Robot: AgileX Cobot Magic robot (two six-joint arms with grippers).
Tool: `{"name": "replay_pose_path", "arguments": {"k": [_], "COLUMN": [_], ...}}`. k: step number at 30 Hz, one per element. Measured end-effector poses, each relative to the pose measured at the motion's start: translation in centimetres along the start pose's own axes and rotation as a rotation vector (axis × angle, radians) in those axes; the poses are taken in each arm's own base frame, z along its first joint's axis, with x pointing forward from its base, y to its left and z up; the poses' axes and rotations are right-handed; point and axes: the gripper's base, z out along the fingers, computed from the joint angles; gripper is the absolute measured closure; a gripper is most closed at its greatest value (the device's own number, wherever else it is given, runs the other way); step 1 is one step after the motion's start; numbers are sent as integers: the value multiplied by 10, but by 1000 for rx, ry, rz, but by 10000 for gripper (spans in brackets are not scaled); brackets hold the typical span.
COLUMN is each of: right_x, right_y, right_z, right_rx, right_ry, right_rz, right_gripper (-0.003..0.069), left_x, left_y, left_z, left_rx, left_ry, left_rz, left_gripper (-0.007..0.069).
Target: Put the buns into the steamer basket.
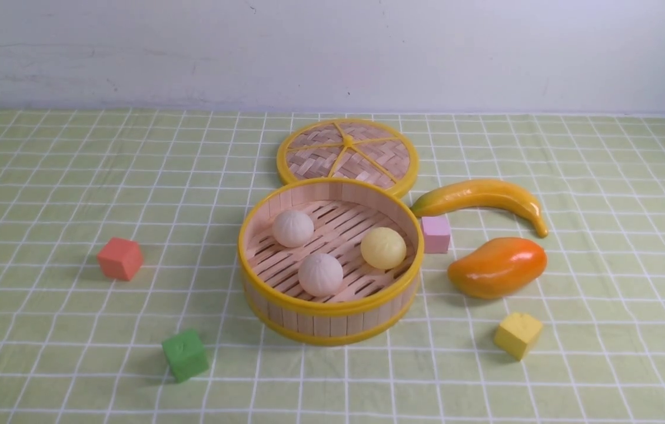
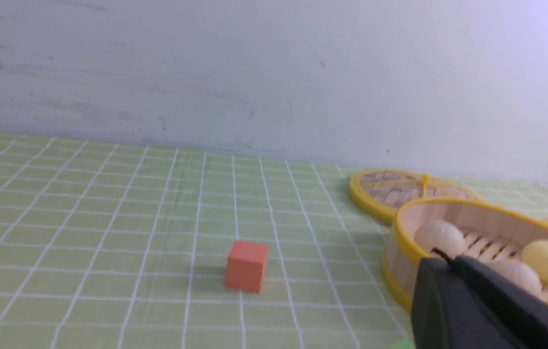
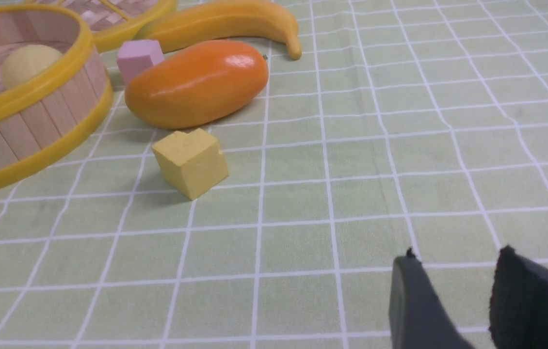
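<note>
The steamer basket (image 1: 332,308) stands at the table's middle. All three buns lie on its slatted floor: an off-white bun (image 1: 292,228) at the back left, an off-white bun (image 1: 321,274) at the front, and a pale yellow bun (image 1: 383,248) on the right. Neither gripper shows in the front view. In the left wrist view my left gripper (image 2: 448,261) is shut and empty, well back from the basket (image 2: 402,228). In the right wrist view my right gripper (image 3: 458,257) is open and empty over bare cloth, well away from the basket (image 3: 26,94).
The woven lid (image 1: 347,154) lies flat behind the basket. A banana (image 1: 485,197), a pink cube (image 1: 436,234), a mango (image 1: 497,267) and a yellow cube (image 1: 518,334) lie to its right. A red cube (image 1: 120,258) and a green cube (image 1: 185,354) lie to its left.
</note>
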Motion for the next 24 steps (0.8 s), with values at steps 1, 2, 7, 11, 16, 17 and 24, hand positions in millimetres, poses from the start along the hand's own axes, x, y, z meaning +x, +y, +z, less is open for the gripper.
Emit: {"name": "replay_pose_path", "arguments": {"k": [1,2,7,11,16,17,24], "right_x": [0,0,0,0,0,0,0], "right_y": [0,0,0,0,0,0,0], "right_z": [0,0,0,0,0,0,0], "right_rx": [0,0,-2,-3,-3,-3,-3], "right_ry": [0,0,0,0,0,0,0], "right_rz": [0,0,0,-1,-2,-2,-2], "right_gripper": [419,419,418,418,418,418,418], "left_x": [3,5,18,27,29,29,30], "left_y": [1,2,9,13,13,13,13], "left_z": [0,0,-2,-4,-5,-5,-5], "left_rx": [-9,-21,-92,-145,-157,-158,-172], "left_ry": [21,44,185,287,303,303,299], "left_rz": [4,8,7,3,-78,-88,-195], "left_gripper": [631,629,624,623,620,620,610]}}
